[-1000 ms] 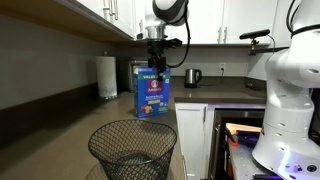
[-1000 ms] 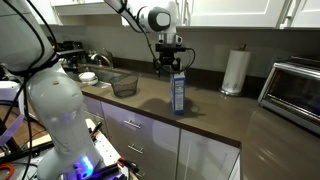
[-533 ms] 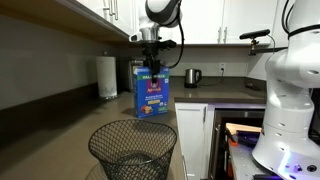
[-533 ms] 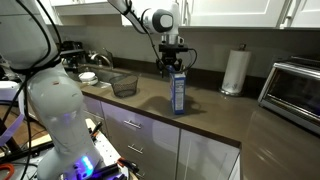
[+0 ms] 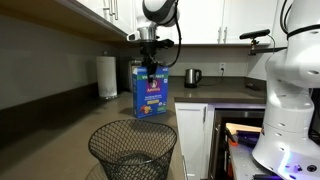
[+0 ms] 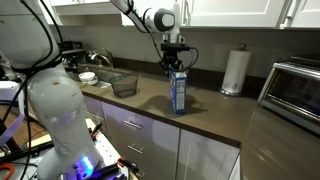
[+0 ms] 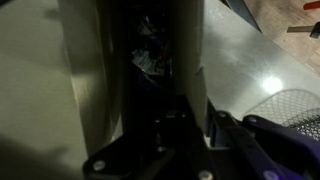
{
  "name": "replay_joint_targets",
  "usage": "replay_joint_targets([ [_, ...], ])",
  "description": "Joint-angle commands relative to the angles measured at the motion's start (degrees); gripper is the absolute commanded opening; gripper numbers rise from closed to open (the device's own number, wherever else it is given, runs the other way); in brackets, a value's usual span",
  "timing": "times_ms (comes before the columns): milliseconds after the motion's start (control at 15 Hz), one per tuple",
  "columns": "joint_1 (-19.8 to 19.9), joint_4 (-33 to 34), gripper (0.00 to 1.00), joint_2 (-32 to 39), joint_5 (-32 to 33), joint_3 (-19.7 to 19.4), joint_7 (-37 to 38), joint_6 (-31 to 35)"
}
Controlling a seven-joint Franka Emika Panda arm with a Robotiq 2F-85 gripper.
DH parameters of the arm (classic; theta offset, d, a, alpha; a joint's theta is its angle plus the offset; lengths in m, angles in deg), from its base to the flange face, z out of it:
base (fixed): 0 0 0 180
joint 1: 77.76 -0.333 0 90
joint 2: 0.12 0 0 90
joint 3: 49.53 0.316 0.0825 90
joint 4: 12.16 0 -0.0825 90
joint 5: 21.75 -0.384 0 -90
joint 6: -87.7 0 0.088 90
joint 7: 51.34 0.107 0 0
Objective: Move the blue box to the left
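The blue box (image 5: pixel 152 96) stands upright on the dark countertop, its white lettering and yellow-orange picture showing in an exterior view; its narrow side (image 6: pixel 179 92) shows from the other side. My gripper (image 5: pixel 150 68) (image 6: pixel 176 68) comes straight down onto its top edge, with the jaws closed on the thin top. In the wrist view the box (image 7: pixel 150 50) runs away from the camera between the dark fingers, and the gripper (image 7: pixel 190 140) sits at its near end.
A wire basket (image 5: pixel 133 150) (image 6: pixel 124 84) stands on the counter near the box. A paper towel roll (image 5: pixel 106 77) (image 6: pixel 234 72) stands by the wall, a kettle (image 5: pixel 192 76) further along, and a silver toaster oven (image 6: pixel 295 90) at the counter's end. Cabinets hang overhead.
My gripper has come down a little onto the box's top and its jaws have closed from wide apart onto the top edge. The box has moved slightly.
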Motion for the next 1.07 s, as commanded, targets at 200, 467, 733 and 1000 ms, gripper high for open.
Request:
replay_joint_targets([
  [200,0.79,1.52,0.03,0.97,-0.1,0.11,-3.12,-1.4],
  [467,0.62,1.18,0.05,0.24,-0.37,0.14,-5.73,-3.15],
  [733,0.55,1.15,0.04,-0.67,-0.34,0.16,-10.54,-6.09],
  [1000,0.47,1.21,0.05,-1.21,-0.63,0.12,-16.02,-8.71],
])
